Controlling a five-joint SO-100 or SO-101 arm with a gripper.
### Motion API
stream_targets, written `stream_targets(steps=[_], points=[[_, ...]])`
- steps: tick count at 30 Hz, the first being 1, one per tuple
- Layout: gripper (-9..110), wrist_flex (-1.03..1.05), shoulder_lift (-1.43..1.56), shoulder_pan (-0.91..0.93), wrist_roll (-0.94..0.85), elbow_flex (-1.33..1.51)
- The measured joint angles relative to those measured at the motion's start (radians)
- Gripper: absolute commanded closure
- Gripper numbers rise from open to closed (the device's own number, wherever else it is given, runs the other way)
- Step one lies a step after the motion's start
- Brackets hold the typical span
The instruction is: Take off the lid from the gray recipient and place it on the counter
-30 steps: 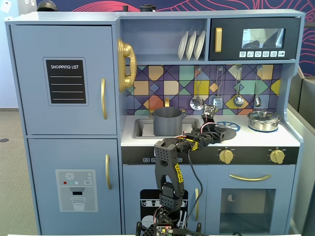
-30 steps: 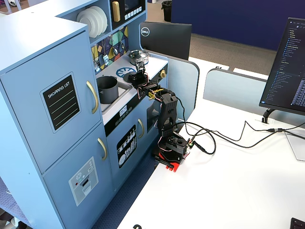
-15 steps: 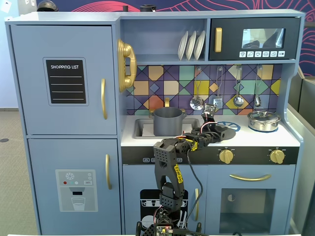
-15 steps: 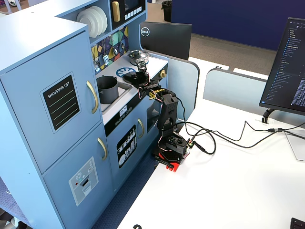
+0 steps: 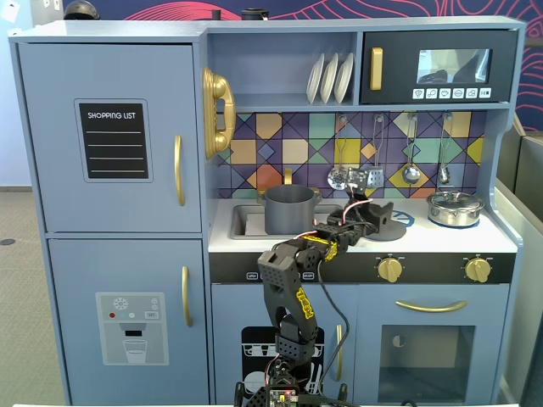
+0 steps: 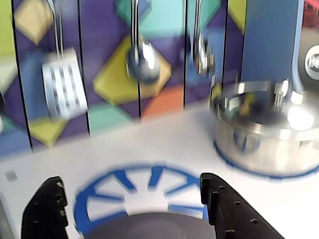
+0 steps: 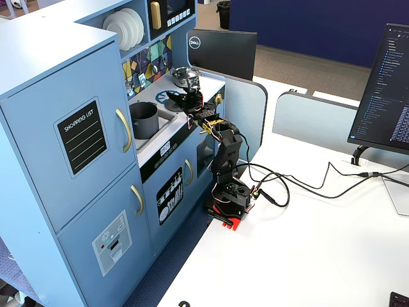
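Observation:
The gray recipient stands uncovered in the recessed sink; it also shows in another fixed view. The dark gray lid lies flat on the blue burner print of the white counter. In the wrist view only its far edge shows, low between my jaws; its knob is out of view. In a fixed view the lid lies under my gripper. My gripper is wide open, one finger on each side of the lid, and does not grip it.
A shiny steel pot with its own lid stands on the right burner, close to my gripper's right in the wrist view. Utensils hang on the tiled back wall. The sink lies under the gray pot.

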Motion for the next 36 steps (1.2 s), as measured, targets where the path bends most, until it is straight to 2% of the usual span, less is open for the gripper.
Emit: stream_targets(steps=[5,12,15,19,26,36], points=[[102,0.291,0.215,-0.048,0.064,0.000],[102,1.039,0.583,-0.284,0.141,0.002],[102,1.261,0.706,-0.400,0.152,0.092],[102,1.341,0.836,-0.503,0.089,0.321],[102,1.316,0.983,-0.592,0.067,0.726],[102,1.542,1.181,-0.632,0.041,0.954]])
